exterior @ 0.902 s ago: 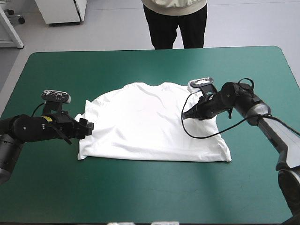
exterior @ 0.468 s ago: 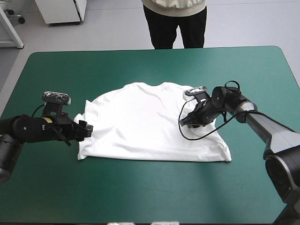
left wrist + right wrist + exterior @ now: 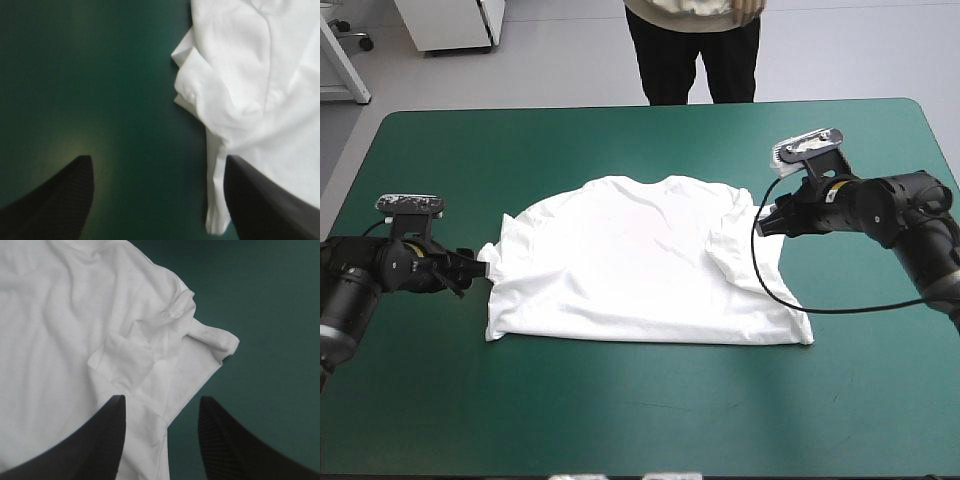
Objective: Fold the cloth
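Folding under way: we see the white short-sleeved T-shirt (image 3: 640, 265) spread flat mid-table on the teal-green table cover (image 3: 620, 400), its right sleeve (image 3: 732, 248) now turned inward. The right gripper (image 3: 765, 222), over that sleeve just before, has drawn clear, fingers apart. The left gripper (image 3: 478, 270) has eased back too and is moving, open, near the left sleeve (image 3: 496, 250), which we judge is next. We find no brand or writing.

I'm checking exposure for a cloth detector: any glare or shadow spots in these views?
Left wrist view: a pale glow on the teal-green cover beside one finger of the left tool. High view: the T-shirt reads evenly bright, creases faint. Right wrist view: soft shadows mark the folded sleeve.
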Tool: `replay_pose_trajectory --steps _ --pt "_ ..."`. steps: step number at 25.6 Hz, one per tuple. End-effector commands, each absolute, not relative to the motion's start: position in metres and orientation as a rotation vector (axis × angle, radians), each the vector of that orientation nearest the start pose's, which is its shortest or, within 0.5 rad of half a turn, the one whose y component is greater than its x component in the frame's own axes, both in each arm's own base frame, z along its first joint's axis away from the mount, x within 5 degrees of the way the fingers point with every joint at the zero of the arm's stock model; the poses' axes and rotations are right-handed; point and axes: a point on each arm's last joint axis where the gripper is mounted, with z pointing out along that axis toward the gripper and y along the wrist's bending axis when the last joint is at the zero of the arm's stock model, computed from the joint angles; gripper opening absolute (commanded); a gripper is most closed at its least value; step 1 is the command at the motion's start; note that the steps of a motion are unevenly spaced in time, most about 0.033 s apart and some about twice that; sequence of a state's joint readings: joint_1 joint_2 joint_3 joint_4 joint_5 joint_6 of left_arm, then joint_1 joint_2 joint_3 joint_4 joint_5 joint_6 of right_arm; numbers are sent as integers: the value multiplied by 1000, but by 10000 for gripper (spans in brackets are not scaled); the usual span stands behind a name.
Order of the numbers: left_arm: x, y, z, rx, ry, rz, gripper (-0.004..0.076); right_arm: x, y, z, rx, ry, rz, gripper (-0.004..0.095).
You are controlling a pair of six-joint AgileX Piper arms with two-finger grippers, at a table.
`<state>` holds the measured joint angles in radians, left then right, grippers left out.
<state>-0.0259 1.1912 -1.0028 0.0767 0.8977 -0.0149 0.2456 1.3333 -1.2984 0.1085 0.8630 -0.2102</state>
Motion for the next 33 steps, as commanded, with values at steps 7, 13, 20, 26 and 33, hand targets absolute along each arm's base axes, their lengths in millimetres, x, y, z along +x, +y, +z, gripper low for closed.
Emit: replay_pose_trajectory --steps 7,13,20,26,33 --pt "299 16 309 -190 2469 -269 528 248 68 411 -471 2213 151 437" --pt "320 15 279 -167 2548 -311 528 248 70 411 -467 2210 178 400" --pt "334 18 252 -186 2600 -303 499 248 70 411 -468 2212 182 400" --pt "338 21 253 -165 2557 -265 -5 247 70 411 -469 2214 182 400" --pt "346 14 224 -107 2657 -279 -9 247 70 410 -471 2224 188 401"
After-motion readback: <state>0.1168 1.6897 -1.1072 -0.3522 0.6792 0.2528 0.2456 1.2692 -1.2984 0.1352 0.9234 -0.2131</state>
